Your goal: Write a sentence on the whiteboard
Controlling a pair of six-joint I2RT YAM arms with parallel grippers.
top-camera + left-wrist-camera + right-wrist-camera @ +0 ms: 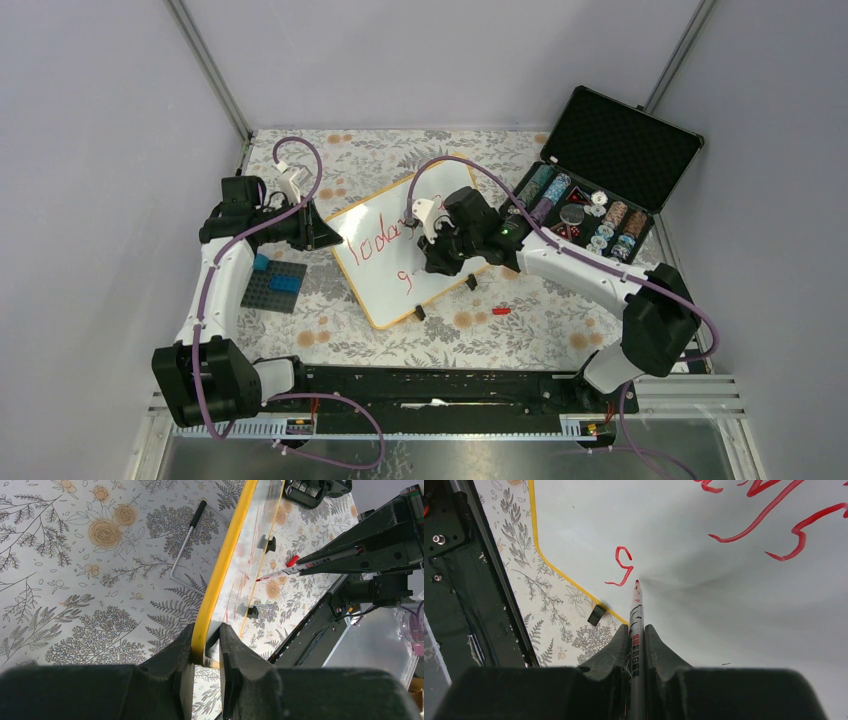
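The whiteboard [385, 270] with its orange-yellow rim lies tilted mid-table. Red cursive writing [385, 238] reads roughly "Today" and a lone "g" [405, 277] sits below it. My left gripper [325, 236] is shut on the board's rim [212, 590] at its left corner. My right gripper [440, 262] is shut on a grey marker [635, 630] with a red tip; the tip [637, 582] touches the white surface just right of the "g" [622, 566]. The marker also shows in the left wrist view [300, 567].
An open black foam-lined case [600, 170] with poker chips stands at the back right. A dark baseplate with blue bricks [275, 283] lies at the left. A red marker cap [501, 311] lies near the board's front. A bent metal wire is under the board.
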